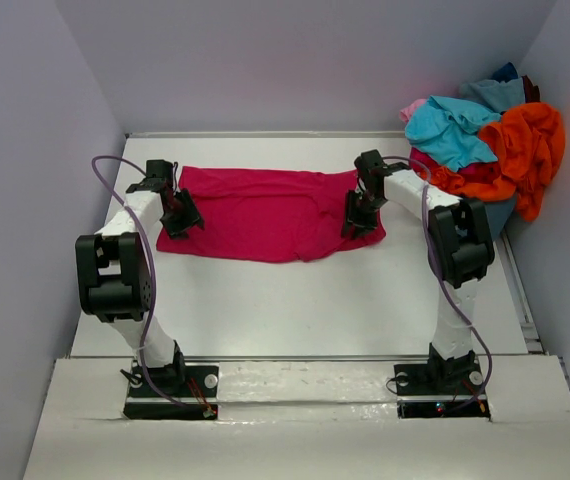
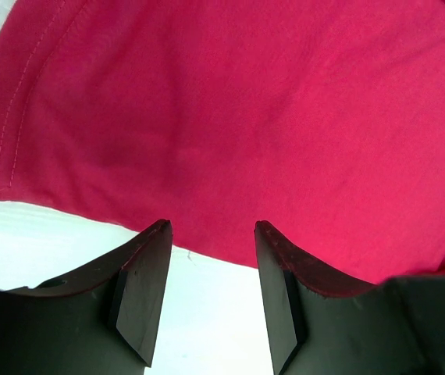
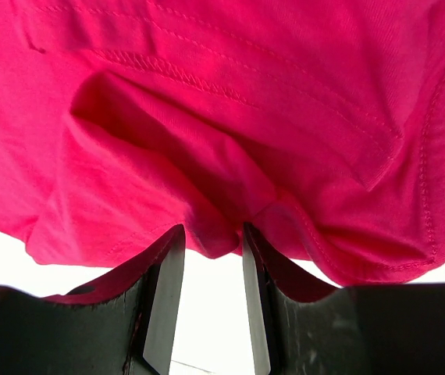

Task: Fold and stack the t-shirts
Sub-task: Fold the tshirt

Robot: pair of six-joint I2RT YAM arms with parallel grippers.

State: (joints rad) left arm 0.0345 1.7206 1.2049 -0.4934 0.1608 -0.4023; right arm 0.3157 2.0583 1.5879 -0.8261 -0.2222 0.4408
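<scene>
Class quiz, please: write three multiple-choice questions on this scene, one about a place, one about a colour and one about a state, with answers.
1. Where does the pile of shirts sit?
A. far right corner
B. near left corner
C. between the arm bases

2. What colour is the spread shirt on the table?
A. turquoise
B. orange
C. crimson

3. How do the jaws of the left tool stand?
A. shut tight
B. apart
C. out of view

Answers:
1 A, the pile of shirts is heaped against the right wall at the back.
2 C, the spread shirt looks crimson in every view.
3 B, bare table shows between its fingers.
</scene>
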